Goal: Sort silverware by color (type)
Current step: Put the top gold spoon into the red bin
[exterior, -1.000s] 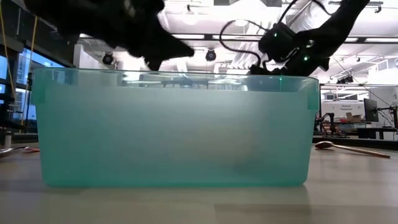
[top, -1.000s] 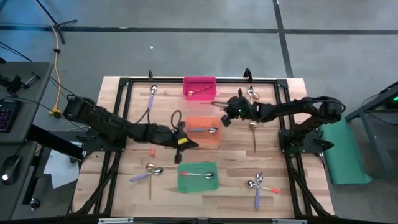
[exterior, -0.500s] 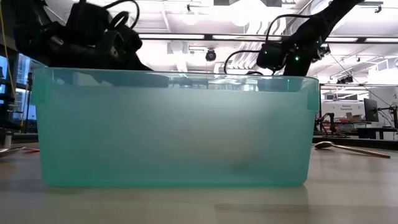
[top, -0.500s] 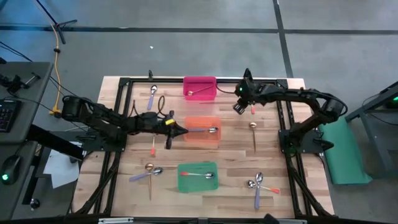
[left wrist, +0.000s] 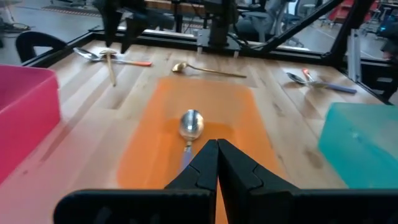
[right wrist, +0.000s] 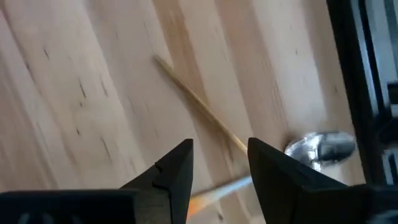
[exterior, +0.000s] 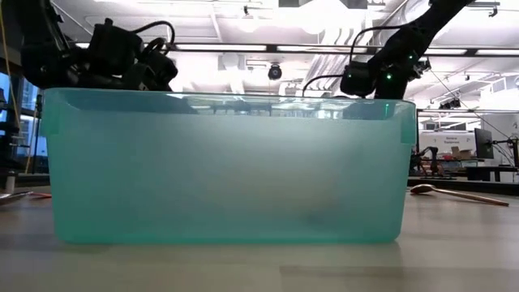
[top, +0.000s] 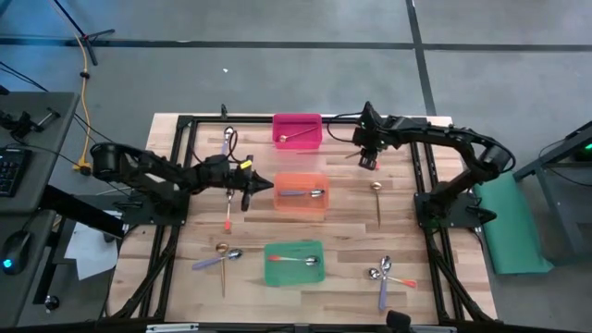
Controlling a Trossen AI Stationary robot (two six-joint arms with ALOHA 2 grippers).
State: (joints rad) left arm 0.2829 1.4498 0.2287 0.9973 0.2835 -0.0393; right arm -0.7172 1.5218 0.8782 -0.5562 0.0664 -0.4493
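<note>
The silverware lies scattered on the wooden table. My right gripper [top: 370,163] [right wrist: 217,165] hangs open, pointing down over a small heap at the far right: a gold spoon's handle [right wrist: 198,104], a silver bowl [right wrist: 321,147] and an orange-red handle [right wrist: 214,188]. My left gripper [top: 255,186] [left wrist: 216,155] is shut and empty, level, just left of the orange bin [top: 301,207], where a purple-handled spoon [left wrist: 190,126] lies flat. A gold spoon [top: 296,137] lies in the pink bin [top: 297,120]. An orange-red-handled spoon [top: 298,261] lies in the green bin [top: 294,275].
Loose spoons: a purple one [top: 227,141] at the far left, an orange-red one [top: 227,218] under the left arm, a pair [top: 222,255] near left, a gold one [top: 377,198] at right, several [top: 384,274] near right. A black frame [top: 185,122] rims the table.
My right gripper has gone from beside the orange bin toward the table's far right, ending over the spoons there. My left gripper has drawn back from over the gap between the orange and green bins toward the left and far side.
</note>
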